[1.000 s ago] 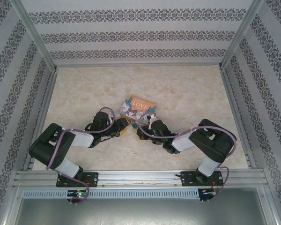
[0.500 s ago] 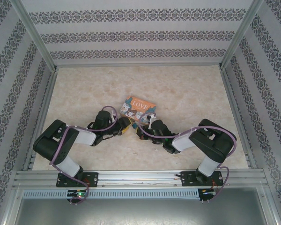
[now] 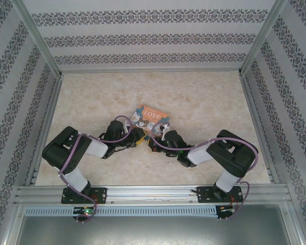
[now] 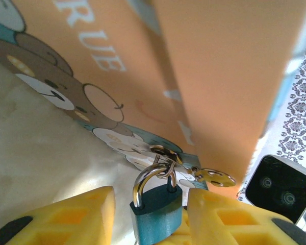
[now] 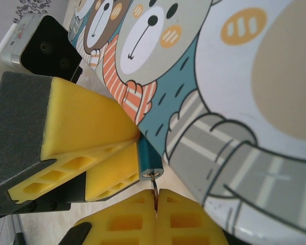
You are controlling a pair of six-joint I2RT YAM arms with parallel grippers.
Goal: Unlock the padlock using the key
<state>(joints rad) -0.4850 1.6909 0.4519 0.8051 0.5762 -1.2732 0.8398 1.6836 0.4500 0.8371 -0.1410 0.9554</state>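
One padlock (image 4: 157,217), shackle pointing at the one tin (image 4: 214,61), stands between the left gripper's (image 4: 150,194) parted jaws; the right gripper (image 5: 156,198) pinches one key (image 5: 154,189).

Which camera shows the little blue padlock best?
The left wrist view: the padlock shows body and shackle between that arm's jaws. The right wrist view catches its teal end; from the top view it is too small to tell.

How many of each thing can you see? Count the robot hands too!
Tin: 1, orange and teal
Padlock: 1, blue-green
Key: 1 clear, gold, by the shackle; the thin metal bit pinched in the right gripper may be another
Grippers: 2, left gripper and right gripper
Total: 5 for sure
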